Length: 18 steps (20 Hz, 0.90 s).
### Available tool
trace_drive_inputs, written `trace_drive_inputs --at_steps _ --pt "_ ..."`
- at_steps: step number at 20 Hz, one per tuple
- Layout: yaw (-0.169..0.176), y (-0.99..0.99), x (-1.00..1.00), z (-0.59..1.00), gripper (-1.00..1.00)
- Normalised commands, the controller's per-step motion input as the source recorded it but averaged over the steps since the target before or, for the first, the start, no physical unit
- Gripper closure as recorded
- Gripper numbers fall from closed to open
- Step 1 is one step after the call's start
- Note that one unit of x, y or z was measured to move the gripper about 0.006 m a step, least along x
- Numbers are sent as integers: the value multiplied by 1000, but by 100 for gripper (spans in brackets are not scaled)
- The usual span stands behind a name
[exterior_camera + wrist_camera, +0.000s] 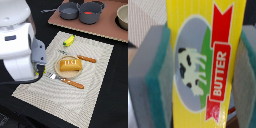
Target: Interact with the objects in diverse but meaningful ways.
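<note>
In the wrist view my gripper (pixel 203 75) is shut on the yellow red-labelled butter box (pixel 198 30), with a green-faced pad (pixel 155 75) pressed on each side. In the exterior view the arm's white body hides most of the box. The orange-yellow bread loaf (pixel 70 65) lies on a round plate (pixel 59 71) on the placemat. The green-tipped banana (pixel 69 40) lies at the mat's far edge. Two grey-blue pots (pixel 69 10) (pixel 95 17) stand on a brown board; the red tomato (pixel 88 11) sits in the one toward the exterior view's right.
An orange-handled knife (pixel 85 58) and an orange-handled fork (pixel 70 81) flank the plate on the striped placemat (pixel 95 95). A tan bowl (pixel 123 17) stands on the brown board (pixel 107 31) at the exterior view's right. The arm fills the exterior view's left.
</note>
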Motion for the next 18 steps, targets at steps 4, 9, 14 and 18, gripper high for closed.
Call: trace_drive_inputs --at_steps 4,9,14,18 --pt "-44 -46 947 34 100" --pt "-59 -82 893 0 100" --pt "-142 -88 779 0 100" --pt "-116 -81 697 -8 100"
